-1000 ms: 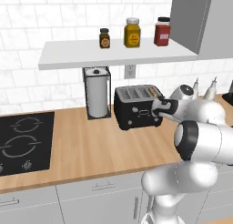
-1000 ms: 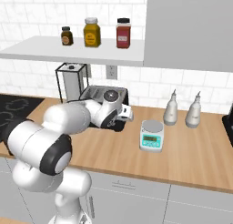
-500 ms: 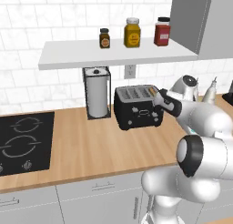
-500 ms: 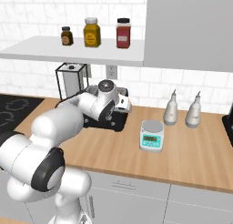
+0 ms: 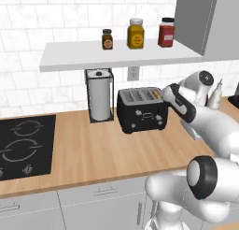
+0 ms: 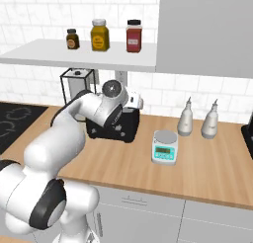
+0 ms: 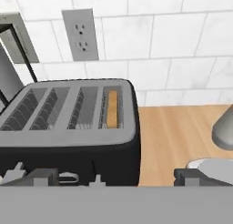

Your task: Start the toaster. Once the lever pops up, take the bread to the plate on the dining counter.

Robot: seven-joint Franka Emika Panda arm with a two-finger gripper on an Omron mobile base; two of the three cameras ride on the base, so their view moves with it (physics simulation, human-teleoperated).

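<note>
- I take the toaster (image 5: 141,110) as my landmark: it is black and boxy and stands on the wooden counter (image 5: 88,154) near the tiled wall.
- In my hand view the toaster (image 7: 68,127) sits close below the camera, with four slots across its grey top.
- The bread (image 7: 112,108) stands in the slot nearest the toaster's right end, its tan top edge just visible.
- From the left base view I see a sliver of the bread (image 5: 157,94) at the toaster's right end, beside my wrist.
- My gripper (image 7: 116,176) has its jaws spread wide with nothing between them; one finger (image 7: 43,176) shows low against the toaster's front, the other (image 7: 195,176) is off past its right end.
- From the right base view, my arm covers most of the toaster (image 6: 123,128).
- The paper towel holder (image 5: 99,96) stands just left of the toaster.
- A wall outlet (image 7: 78,34) is behind the toaster.
- The kitchen scale (image 6: 165,147) lies to the right of the toaster, and two pale bottles (image 6: 186,117) stand further right by the wall.
- Three jars (image 5: 135,33) sit on the shelf above the toaster.
- The cooktop (image 5: 23,145) is well to the left of the toaster.
</note>
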